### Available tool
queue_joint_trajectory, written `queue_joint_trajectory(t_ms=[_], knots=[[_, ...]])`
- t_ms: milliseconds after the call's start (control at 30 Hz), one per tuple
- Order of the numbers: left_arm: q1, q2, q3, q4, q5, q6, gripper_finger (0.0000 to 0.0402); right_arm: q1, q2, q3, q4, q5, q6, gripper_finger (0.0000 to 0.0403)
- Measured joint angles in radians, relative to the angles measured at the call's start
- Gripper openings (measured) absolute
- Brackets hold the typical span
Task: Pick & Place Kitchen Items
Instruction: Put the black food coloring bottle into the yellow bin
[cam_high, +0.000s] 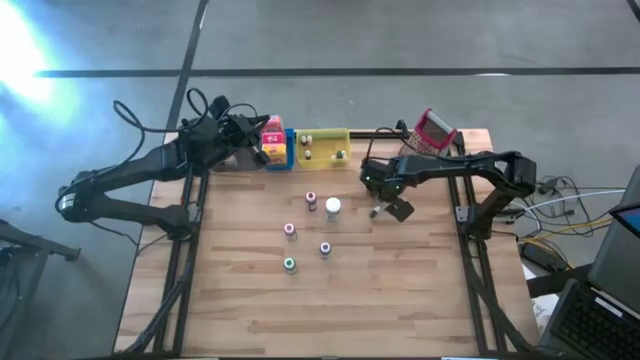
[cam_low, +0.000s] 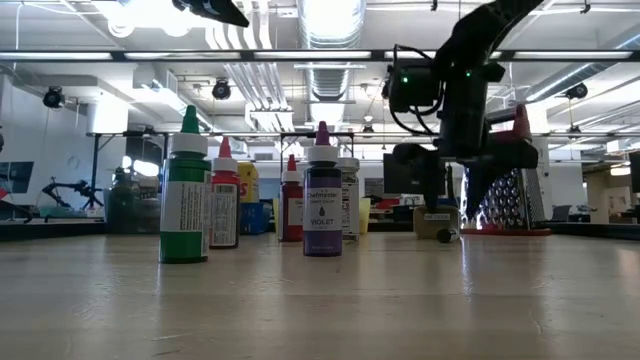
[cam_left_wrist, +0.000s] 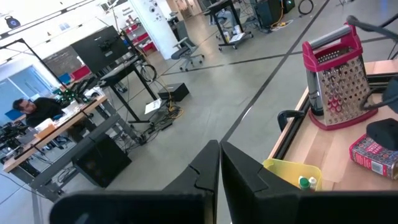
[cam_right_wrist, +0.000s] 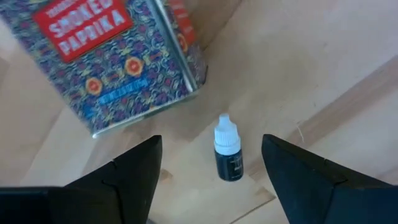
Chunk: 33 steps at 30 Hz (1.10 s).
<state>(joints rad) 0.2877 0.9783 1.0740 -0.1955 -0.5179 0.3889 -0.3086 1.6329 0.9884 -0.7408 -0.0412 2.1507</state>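
A tiny dark bottle with a white cap (cam_right_wrist: 227, 152) lies on its side on the wooden table, next to a patterned smoked paprika tin (cam_right_wrist: 109, 59). My right gripper (cam_right_wrist: 211, 177) points down over the bottle and is open, one finger on each side of it, touching nothing. In the high view this gripper (cam_high: 385, 207) is at the table's right middle. Several small bottles stand upright at the centre: pink-capped (cam_high: 311, 200), white-capped (cam_high: 333, 207), green-capped (cam_high: 289, 264). My left gripper (cam_left_wrist: 219, 180) is shut and raised at the far left by the trays (cam_high: 255, 142).
A yellow tray (cam_high: 322, 148) with small items and a blue tray (cam_high: 290, 150) with red and yellow boxes (cam_high: 272, 140) sit at the far edge. A metal grater with a red handle (cam_high: 435, 130) stands at the far right. Bare wood fills the near half.
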Motion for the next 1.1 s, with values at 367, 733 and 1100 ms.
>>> queue_joint_trajectory(t_ms=[367,733,1100], knots=[[0.000,0.000,0.000,0.000,0.000,0.000,0.0022,-0.019,0.000,-0.080,0.108,-0.040,0.000,0.0276],[0.000,0.000,0.000,0.000,0.000,0.000,0.0022,-0.017,0.067,-0.100,0.152,-0.082,0.010,0.0232],[0.000,0.000,0.000,-0.001,0.000,0.000,0.0022,-0.017,0.075,-0.076,0.136,-0.069,-0.005,0.0225]])
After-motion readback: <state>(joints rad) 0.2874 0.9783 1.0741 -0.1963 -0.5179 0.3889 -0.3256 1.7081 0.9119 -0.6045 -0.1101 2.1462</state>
